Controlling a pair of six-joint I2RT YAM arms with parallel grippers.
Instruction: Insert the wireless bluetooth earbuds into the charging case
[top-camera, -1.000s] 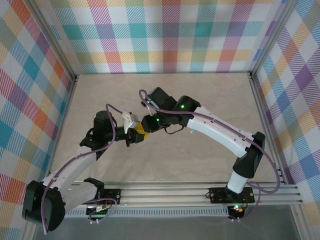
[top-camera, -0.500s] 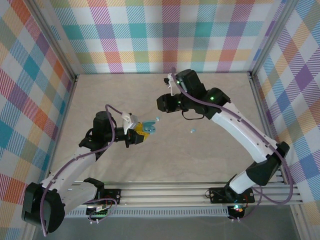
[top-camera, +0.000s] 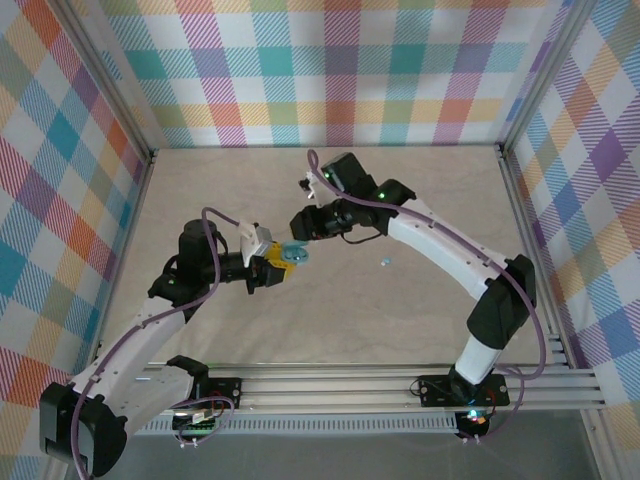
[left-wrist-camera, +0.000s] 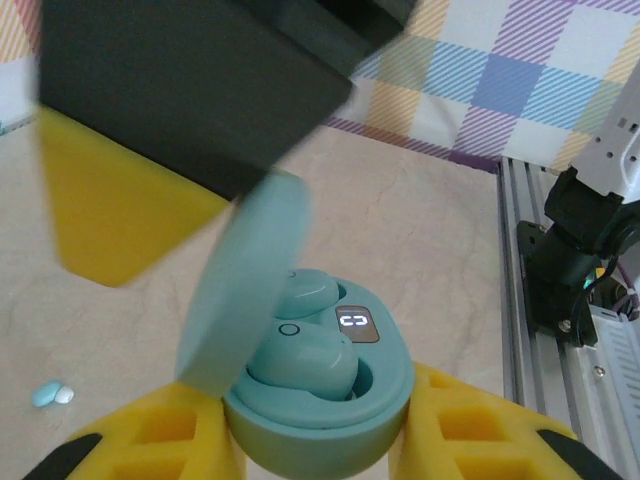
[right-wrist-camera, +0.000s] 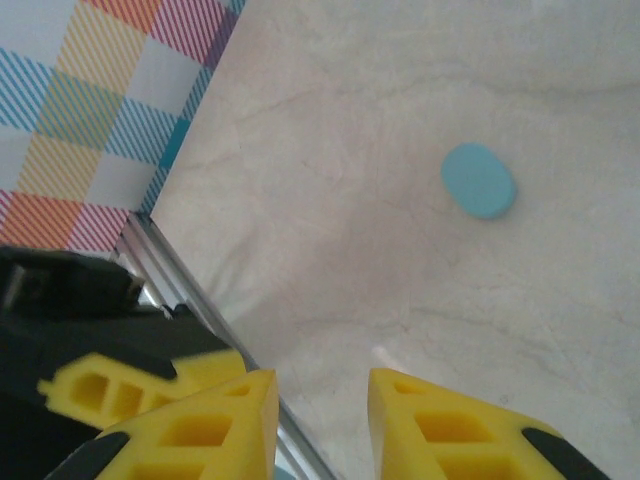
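Right arm nearer; earbuds in the case

**Charging case**: a rounded teal shell, open, clamped between the yellow fingers of the left tool. In the top view it sits left of centre over the tabletop.

**Lid**: swung up, standing at 10 o'clock from the body.

**Front earbud** and **rear earbud**: glossy teal, seated in the wells, the rear one at 12 o'clock from the front.

**Display**: lit, at 2 o'clock from the front earbud.

**Loose object**: a pale blue speck on the tabletop at 3 o'clock from the case, well apart.

**Teal oval**: lies flat on the tabletop in the right wrist view. Whether it is the same object cannot be told.
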